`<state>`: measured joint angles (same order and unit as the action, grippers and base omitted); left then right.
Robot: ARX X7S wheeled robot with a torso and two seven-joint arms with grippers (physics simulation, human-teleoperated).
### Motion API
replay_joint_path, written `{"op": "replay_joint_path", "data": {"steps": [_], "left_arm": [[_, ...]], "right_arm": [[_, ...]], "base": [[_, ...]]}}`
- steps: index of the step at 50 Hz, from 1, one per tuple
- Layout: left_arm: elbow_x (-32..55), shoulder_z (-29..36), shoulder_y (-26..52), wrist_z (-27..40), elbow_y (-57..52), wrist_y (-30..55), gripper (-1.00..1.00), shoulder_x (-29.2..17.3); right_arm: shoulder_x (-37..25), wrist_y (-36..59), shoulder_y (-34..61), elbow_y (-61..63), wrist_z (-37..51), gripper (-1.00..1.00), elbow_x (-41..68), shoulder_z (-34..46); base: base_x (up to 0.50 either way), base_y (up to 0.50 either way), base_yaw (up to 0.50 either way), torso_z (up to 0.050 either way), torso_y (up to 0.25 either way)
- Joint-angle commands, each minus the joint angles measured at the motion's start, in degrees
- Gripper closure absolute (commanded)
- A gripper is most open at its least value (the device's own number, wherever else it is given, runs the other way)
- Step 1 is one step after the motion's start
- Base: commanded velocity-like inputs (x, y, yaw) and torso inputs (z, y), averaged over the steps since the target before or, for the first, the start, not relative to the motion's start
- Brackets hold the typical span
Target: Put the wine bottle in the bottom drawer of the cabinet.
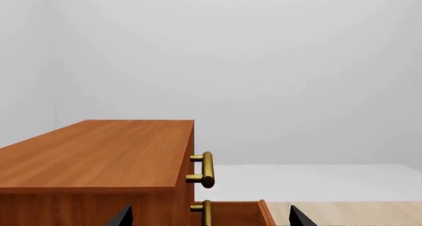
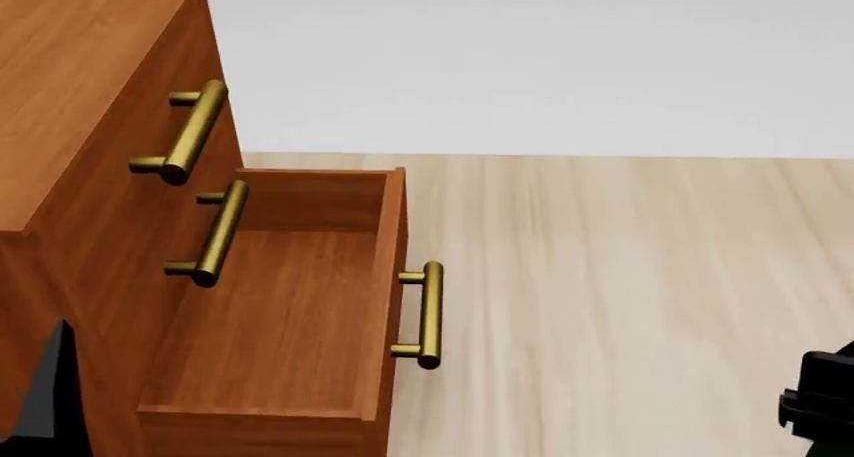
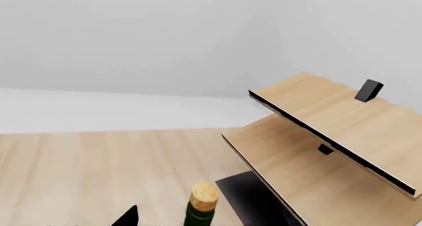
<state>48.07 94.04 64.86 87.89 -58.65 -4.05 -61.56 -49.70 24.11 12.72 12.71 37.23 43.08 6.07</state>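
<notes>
The cabinet [image 2: 80,67] stands at the left in the head view, its top [image 1: 99,152] at the lower left of the left wrist view. The bottom drawer [image 2: 267,317] is pulled out and holds nothing; its brass handle [image 2: 424,315] faces the floor side. My left gripper [image 1: 209,218] is open, level with the cabinet's upper part, holding nothing. The wine bottle [image 3: 201,208] shows only its cork and dark green neck, upright between the fingers of my right gripper [image 3: 207,220]. One fingertip [image 3: 128,217] shows; the contact with the bottle lies below the frame.
Two upper drawer fronts with brass handles [image 2: 187,132] [image 2: 216,232] are closed. A light wooden rack [image 3: 329,137] with a black base [image 3: 247,199] stands close beside the bottle. Part of the right arm [image 2: 821,402] shows at the head view's lower right, over the pale wooden floor [image 2: 627,277].
</notes>
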Motion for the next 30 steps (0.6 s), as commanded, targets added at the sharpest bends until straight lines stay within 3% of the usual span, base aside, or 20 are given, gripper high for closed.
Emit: {"op": "replay_joint_path", "data": {"steps": [1,30], "left_arm": [[0.3,-0.7,-0.5,-0.1,-0.2,0.5,-1.0,0.0],[0.9,-2.2,-2.1,-0.8,0.9,0.4,-1.0,1.0]], "right_arm": [[1.8,0.9,3.6,-3.0,-1.7,-1.0,-1.0,2.7],[5.3,-2.2,7.0,-13.7,-5.4,-1.0,-3.8,4.5]], "base": [[0.0,0.0,0.0,0.0,0.0],[0.0,0.0,0.0,0.0,0.0]]}}
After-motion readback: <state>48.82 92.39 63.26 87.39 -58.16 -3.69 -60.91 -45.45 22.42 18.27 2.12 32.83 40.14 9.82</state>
